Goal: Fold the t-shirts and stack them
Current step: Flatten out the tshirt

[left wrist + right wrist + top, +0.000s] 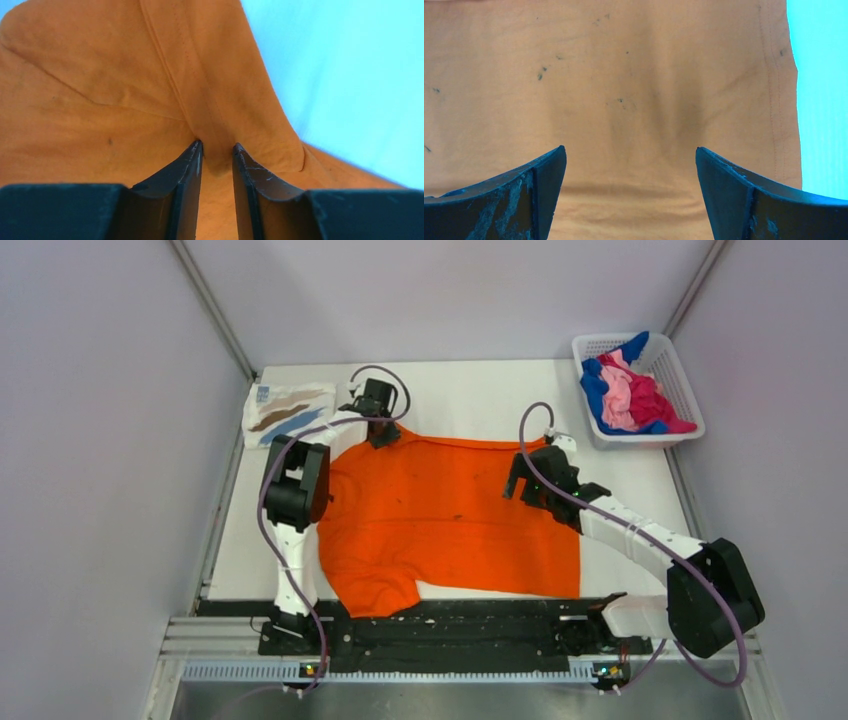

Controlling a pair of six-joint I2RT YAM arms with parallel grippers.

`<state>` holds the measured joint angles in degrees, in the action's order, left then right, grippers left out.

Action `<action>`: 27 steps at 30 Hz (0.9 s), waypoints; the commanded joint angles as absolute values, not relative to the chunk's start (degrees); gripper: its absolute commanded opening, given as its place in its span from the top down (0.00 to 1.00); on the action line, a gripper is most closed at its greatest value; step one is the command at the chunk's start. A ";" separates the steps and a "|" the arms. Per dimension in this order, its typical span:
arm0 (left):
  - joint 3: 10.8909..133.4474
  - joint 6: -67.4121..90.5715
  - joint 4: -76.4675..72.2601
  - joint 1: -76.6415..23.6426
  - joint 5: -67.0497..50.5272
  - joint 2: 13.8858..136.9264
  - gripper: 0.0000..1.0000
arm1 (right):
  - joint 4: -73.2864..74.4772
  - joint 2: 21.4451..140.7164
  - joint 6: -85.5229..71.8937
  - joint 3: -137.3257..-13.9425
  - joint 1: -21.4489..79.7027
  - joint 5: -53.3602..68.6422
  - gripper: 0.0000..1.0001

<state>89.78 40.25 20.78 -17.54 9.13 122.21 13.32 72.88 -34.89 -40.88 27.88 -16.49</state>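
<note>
The bright orange t-shirt (pixel 450 520) lies spread on the white table, one sleeve at the near left. My left gripper (pixel 384 436) is at the shirt's far left corner; in the left wrist view it (pixel 216 149) is closing on a ridge of the orange cloth (pixel 100 100). My right gripper (pixel 520 483) hovers over the shirt's far right part; in the right wrist view it (pixel 630 152) is wide open and empty above flat orange cloth (pixel 634 75). A folded white t-shirt with brown and blue streaks (pixel 288 410) lies at the far left.
A white lattice basket (pixel 683 380) stands at the far right corner, holding a heap of blue, pink and magenta shirts (pixel 628 392). Grey walls close in on the left, right and back. The arms' black base rail (pixel 440 625) runs along the near edge.
</note>
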 commanded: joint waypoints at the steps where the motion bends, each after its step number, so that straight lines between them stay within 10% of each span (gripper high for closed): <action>1: 92.77 39.06 18.98 -17.23 8.07 123.42 0.69 | 12.90 72.87 -34.35 -41.93 27.36 -17.28 0.01; 17: 97.31 37.38 18.76 -17.23 8.06 125.16 1.00 | 12.83 74.52 -34.55 -42.26 27.27 -16.35 0.01; 27: 103.27 33.12 14.42 -17.28 6.09 129.07 1.00 | 12.83 74.79 -34.30 -42.26 27.16 -17.53 0.01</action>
<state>96.79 35.88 18.35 -17.39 7.51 125.89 13.32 74.54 -34.92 -40.88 27.57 -16.32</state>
